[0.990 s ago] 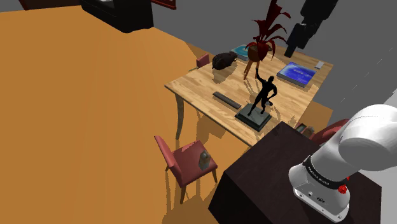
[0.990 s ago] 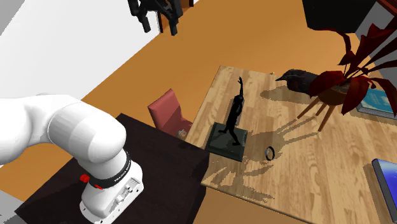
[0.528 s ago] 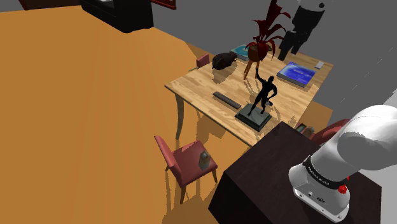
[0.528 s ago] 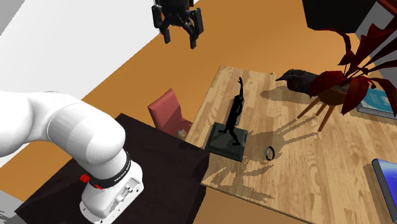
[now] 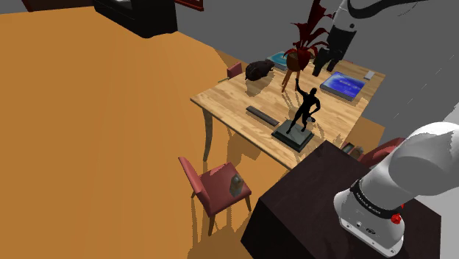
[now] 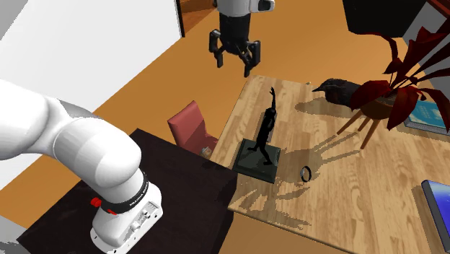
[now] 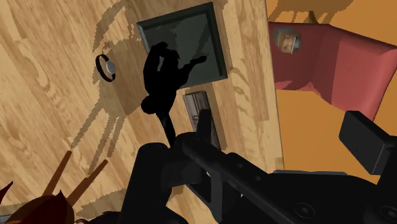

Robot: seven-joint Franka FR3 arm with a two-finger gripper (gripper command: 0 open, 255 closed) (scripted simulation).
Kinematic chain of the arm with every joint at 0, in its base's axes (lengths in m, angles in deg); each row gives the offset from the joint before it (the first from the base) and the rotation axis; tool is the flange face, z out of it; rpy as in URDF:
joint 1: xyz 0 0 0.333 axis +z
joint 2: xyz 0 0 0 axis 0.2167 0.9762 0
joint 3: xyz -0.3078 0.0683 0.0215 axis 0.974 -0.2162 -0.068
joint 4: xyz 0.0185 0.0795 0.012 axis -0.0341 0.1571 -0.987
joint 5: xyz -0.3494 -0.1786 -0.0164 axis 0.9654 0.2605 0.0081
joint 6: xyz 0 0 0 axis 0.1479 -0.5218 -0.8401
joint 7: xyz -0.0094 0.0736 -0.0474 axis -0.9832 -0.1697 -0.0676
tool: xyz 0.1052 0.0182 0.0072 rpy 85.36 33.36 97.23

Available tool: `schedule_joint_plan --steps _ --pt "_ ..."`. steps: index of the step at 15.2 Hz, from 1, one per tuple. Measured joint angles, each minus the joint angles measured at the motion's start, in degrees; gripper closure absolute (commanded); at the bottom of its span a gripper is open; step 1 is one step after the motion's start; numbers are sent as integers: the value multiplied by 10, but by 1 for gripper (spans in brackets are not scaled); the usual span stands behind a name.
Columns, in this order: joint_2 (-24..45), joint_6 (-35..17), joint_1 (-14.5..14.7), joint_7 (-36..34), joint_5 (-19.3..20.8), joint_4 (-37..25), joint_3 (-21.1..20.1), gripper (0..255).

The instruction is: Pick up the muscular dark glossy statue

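Second exterior view: the gripper [image 6: 234, 63] hangs released and empty above the upright statue [image 6: 265, 130] at the edge of the worktop [image 6: 339, 195], likely lining up a descent.

Air over the statue [image 6: 265, 130] was open, and its raised arm was the tallest thing at that end of the table [image 6: 339, 209]. The gripper [image 6: 234, 63] hung high with fingers apart, up and to the second exterior view's left of the figure, clear of it. Two flat items flanked the square base [image 7: 203, 38]: a small ring [image 6: 306, 173] on one side, a dark bar [image 5: 262, 115] on the other. Farther along, the red plant [image 6: 393, 79] spread wide leaves, well apart from the figure. Low beside the table's edge sat a red chair [image 6: 193, 126]. Next to it, the dark stand [image 6: 166, 202] crowded the near corner.
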Motion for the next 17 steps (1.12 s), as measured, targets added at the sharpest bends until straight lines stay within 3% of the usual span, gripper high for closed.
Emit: schedule_joint_plan --steps 7,12,17 --pt "139 -95 -4 63 -50 -30 72 0" --pt "249 -132 -10 127 -121 -80 112 0" --pt "353 -153 -29 188 -201 -132 126 0"
